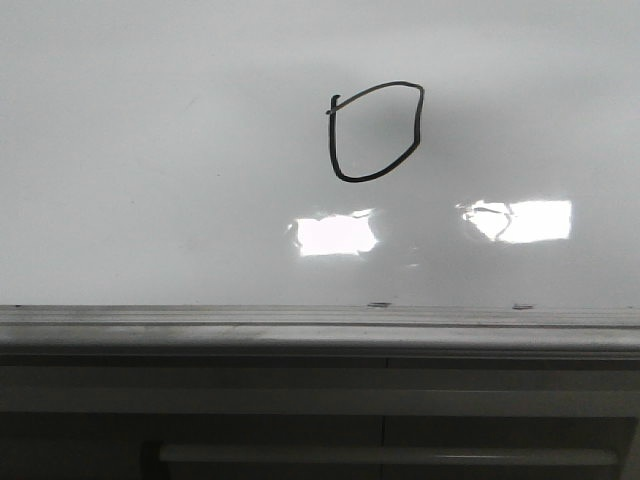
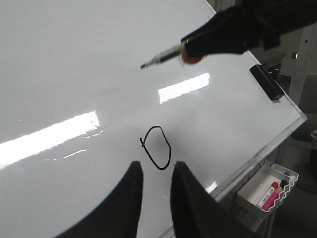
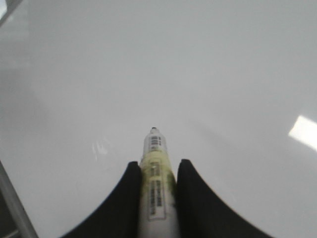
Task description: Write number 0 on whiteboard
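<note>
Right wrist view shows our right gripper [image 3: 155,171] pinching a light, slick marker [image 3: 155,183] mid-barrel, tip lifted off the whiteboard [image 3: 223,74], while our left gripper [image 2: 156,173], slightly parted and empty, hovers beside the number 0 [image 2: 157,148].

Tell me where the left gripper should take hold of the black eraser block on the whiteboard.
Grip the eraser across its narrow width, near mid-length, coming from above. It lies flat on the whiteboard near the rim, long and slim, so only its long side faces look graspable for the left gripper.
</note>
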Tool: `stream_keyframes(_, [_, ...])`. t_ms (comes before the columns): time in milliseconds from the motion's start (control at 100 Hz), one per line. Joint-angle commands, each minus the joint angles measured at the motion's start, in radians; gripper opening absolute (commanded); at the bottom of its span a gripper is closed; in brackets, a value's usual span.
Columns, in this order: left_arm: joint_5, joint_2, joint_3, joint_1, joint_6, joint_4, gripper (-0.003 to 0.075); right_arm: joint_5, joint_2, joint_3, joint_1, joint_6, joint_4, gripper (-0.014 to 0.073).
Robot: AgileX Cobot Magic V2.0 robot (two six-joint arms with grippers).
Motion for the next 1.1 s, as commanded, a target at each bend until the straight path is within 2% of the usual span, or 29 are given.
stream_keyframes(0, [-0.084,0.011,-0.025,-0.007,-0.011,-0.011,0.0115,-0.081,-0.068,-0.045,0.001,-0.011,-0.021,-0.0048])
stream_keyframes(430, [-0.084,0.011,-0.025,-0.007,-0.011,-0.011,0.0115,0.039,-0.107,-0.045,0.001,-0.011,-0.046,-0.0048])
stream_keyframes(580, [-0.076,0.011,-0.025,-0.007,-0.011,-0.064,0.0117,0.135,-0.101,-0.045,0.025,-0.027,0.03,-0.005])
stream_keyframes(650, [0.017,0.027,-0.048,-0.007,-0.005,-0.068,0.0127,0.243,-0.086,-0.045,0.06,-0.086,0.061,-0.005])
stream_keyframes(710, [0.166,0.059,-0.096,-0.007,0.009,-0.068,0.0158,0.333,-0.064,-0.045,0.105,-0.118,0.077,-0.005])
stream_keyframes(800, [0.337,0.133,-0.182,-0.007,0.146,-0.115,0.0278,0.371,-0.025,-0.045,0.173,-0.132,0.079,-0.005])
stream_keyframes(860, [0.391,0.191,-0.233,-0.007,0.276,-0.179,0.037,0.348,-0.002,-0.045,0.225,-0.156,0.079,-0.005])
stream_keyframes(910, [0.421,0.237,-0.281,-0.007,0.362,-0.24,0.041,0.316,0.023,-0.045,0.266,-0.18,0.079,-0.005])
stream_keyframes(1090, [0.499,0.4,-0.395,-0.007,0.59,-0.44,0.0386,0.24,0.105,-0.066,0.392,-0.217,0.079,-0.005])
